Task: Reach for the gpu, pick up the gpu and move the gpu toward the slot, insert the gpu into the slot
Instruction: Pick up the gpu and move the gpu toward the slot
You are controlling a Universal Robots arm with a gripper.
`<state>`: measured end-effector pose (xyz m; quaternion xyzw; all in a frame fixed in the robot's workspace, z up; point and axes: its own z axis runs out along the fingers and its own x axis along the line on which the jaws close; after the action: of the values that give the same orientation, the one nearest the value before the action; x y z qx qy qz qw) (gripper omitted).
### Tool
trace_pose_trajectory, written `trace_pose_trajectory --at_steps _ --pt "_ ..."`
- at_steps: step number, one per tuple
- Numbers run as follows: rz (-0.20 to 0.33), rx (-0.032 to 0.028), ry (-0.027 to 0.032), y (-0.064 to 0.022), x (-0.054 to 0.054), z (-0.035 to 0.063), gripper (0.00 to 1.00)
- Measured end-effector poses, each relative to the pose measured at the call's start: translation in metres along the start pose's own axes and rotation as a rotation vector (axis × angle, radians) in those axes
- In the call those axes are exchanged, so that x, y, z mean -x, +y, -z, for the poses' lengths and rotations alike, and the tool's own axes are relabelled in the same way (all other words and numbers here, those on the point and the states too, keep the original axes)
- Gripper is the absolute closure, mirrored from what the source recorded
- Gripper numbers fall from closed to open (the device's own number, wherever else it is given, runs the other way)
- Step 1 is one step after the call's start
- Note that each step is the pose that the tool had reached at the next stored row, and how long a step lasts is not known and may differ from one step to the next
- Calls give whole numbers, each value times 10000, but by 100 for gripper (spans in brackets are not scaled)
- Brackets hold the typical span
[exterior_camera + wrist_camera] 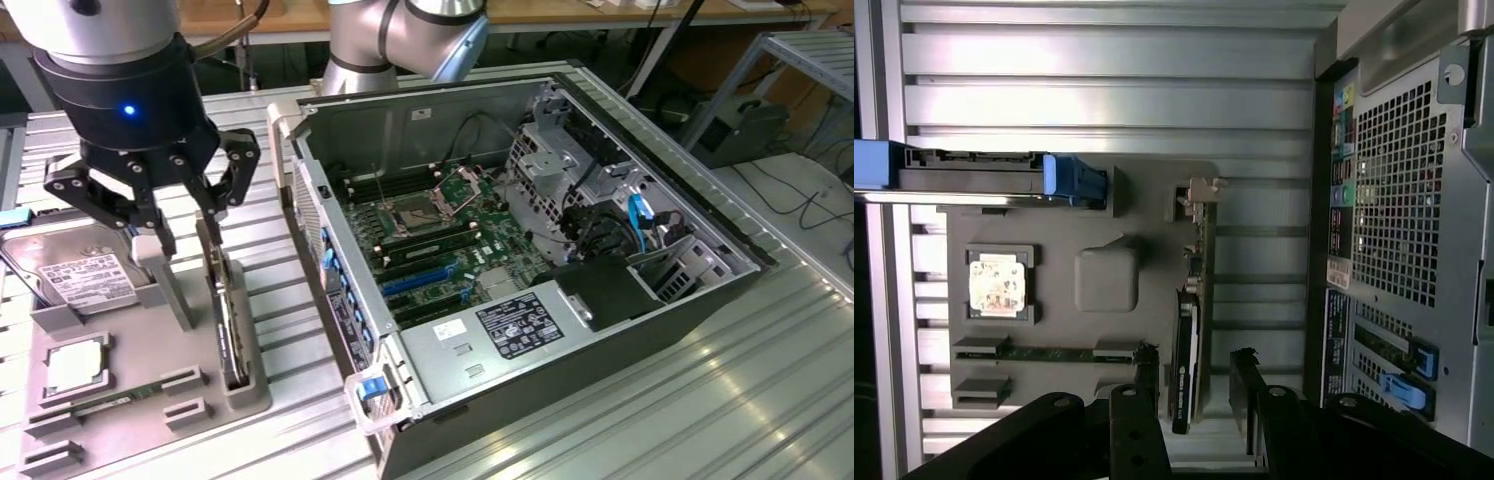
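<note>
Wrist view puts your gripper (1194, 385) closest. Its jaws stand spread, with one finger (1146, 375) on each side of the gpu (1186, 350) and a gap showing on both sides, so nothing is gripped. The gpu stands on edge in the grey tray (1104, 200), along the tray side nearest the computer case (1404, 200). Beyond it the tray holds a memory stick (1049, 353) and a processor (999, 285), then the hard drive (974, 172). In the exterior view, the case lies open to the exterior view's right of the tray, with blue slots (416, 282) showing on its motherboard.
</note>
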<state>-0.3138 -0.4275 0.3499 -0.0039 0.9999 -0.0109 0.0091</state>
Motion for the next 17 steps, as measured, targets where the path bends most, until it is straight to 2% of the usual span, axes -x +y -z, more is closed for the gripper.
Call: trace_pose_trajectory --at_steps 3,4,9,17 --pt "-1 1 -1 -15 0 -19 57" --pt "-1 -4 0 -16 0 -25 51" --pt "2 -56 -1 -16 1 -55 51" --pt "-67 -48 2 -13 -1 -154 51"
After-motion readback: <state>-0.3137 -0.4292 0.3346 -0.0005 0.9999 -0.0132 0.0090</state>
